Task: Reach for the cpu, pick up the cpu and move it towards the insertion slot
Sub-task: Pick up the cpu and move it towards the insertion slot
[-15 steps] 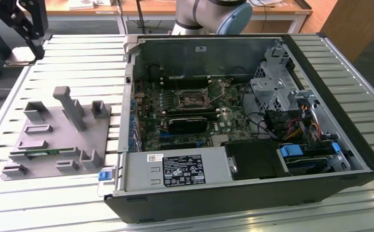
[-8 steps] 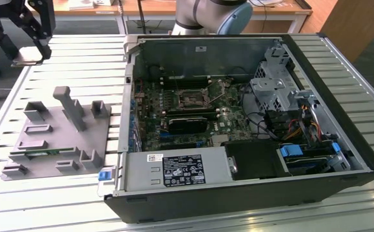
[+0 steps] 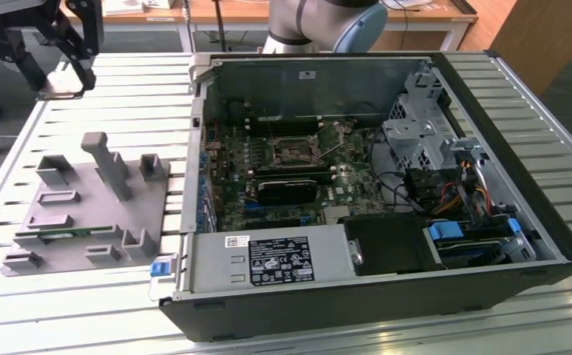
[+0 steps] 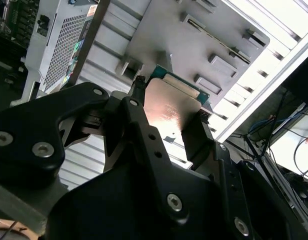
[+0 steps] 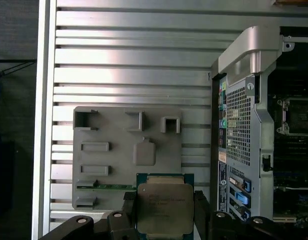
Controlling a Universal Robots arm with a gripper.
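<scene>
My gripper [image 3: 64,78] hangs high above the table at the exterior view's far left, beyond the grey fixture [image 3: 79,214]. It is shut on the cpu [image 3: 66,90], a flat square chip. In both wrist views the cpu [image 5: 164,200] [image 4: 170,102] shows its shiny silver top and green rim, clamped by its two side edges between the black fingers [image 5: 129,207]. The insertion slot [image 3: 294,151], a silvery frame with a dark centre, lies on the motherboard inside the open computer case [image 3: 522,148], well towards the exterior view's right of the gripper. Part of the slot [image 5: 294,117] shows past the case wall.
The grey fixture [image 5: 126,155] has several upright posts and recesses, and a green memory stick [image 3: 64,235] lies in one. The case's raised side wall [image 3: 199,140] stands between fixture and motherboard. A black card [image 3: 284,188], cables and a drive cage [image 3: 419,137] crowd the case.
</scene>
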